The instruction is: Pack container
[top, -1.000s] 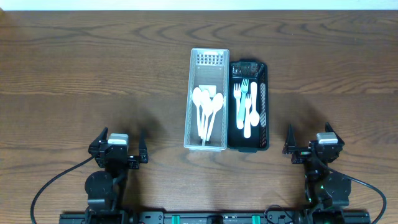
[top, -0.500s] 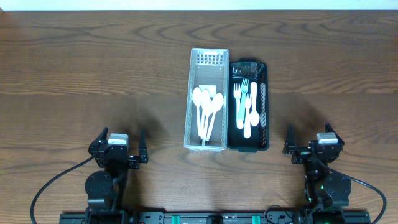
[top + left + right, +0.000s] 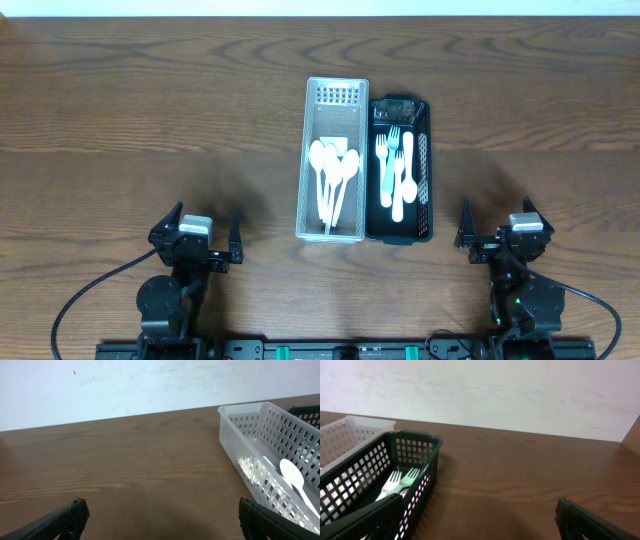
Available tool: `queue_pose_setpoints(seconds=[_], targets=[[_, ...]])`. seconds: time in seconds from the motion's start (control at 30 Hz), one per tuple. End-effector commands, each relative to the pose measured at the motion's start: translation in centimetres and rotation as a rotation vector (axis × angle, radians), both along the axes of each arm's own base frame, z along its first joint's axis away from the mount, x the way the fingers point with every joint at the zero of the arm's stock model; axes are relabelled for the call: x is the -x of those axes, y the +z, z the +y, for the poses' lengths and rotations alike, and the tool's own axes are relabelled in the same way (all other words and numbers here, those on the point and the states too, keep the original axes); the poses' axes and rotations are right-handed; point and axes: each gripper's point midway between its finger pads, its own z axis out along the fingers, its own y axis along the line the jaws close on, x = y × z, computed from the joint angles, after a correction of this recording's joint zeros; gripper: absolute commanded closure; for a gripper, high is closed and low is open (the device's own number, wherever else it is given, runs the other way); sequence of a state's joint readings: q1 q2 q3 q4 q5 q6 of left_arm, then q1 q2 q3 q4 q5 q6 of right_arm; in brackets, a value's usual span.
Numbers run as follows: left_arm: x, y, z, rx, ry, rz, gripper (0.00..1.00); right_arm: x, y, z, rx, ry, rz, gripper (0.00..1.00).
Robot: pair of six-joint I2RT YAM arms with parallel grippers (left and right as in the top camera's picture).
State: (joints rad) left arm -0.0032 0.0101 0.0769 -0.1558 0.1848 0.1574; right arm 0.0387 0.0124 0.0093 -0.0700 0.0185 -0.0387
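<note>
Two pincers: the left gripper (image 3: 203,222) and the right gripper (image 3: 497,220) both sit at the near table edge with fingers spread wide and nothing between them; each wrist view shows mostly bare wood in the gap.
Left gripper's place: nearer than the white basket (image 3: 309,150) and well off to its left.
Right gripper's place: nearer than the white basket and well to its right, past the black basket (image 3: 430,170).
Risk, near walls: a low reach could strike a basket's near end and shove it, since both look light and sit loose on smooth wood.
Risk, neighbours: the black basket touches the white basket's right side, so a push on one would probably shift both.
Risk, spoons (image 3: 331,172): they lie fanned and overlapping in the white basket, so a pinch may lift several or slip off the thin handles.
Risk, forks (image 3: 389,160): flat on the floor of the black basket to the right of the white one, between tall walls; wide fingers could catch the rim.
Look, white basket: translucent, perforated, long, standing at table centre.
Look, black basket: dark lattice, slightly shorter, holding forks plus another white piece.
Far end: something shiny there in the black basket; I cannot tell what.
</note>
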Motion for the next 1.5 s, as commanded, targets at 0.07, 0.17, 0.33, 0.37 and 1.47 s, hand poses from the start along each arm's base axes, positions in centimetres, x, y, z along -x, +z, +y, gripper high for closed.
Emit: queue_pose_setpoints(seconds=[0.07, 0.17, 0.33, 0.37, 1.47], targets=[[0.13, -1.29, -0.6, -0.013, -0.037, 0.029, 0.02, 0.02, -0.09, 0.24, 0.016, 0.009, -0.001, 0.01], [0.12, -1.29, -0.53, -0.03, -0.036, 0.026, 0.02, 0.02, -0.09, 0.24, 0.016, 0.009, -0.001, 0.01], [0.13, -1.28, -0.56, -0.03, -0.038, 0.026, 0.02, 0.02, -0.09, 0.24, 0.016, 0.009, -0.001, 0.01], [0.13, -1.3, -0.55, -0.03, -0.038, 0.027, 0.02, 0.02, -0.09, 0.24, 0.016, 0.009, -0.001, 0.01], [0.12, -1.32, -0.56, -0.03, -0.038, 0.028, 0.02, 0.02, -0.09, 0.24, 0.016, 0.009, -0.001, 0.01]])
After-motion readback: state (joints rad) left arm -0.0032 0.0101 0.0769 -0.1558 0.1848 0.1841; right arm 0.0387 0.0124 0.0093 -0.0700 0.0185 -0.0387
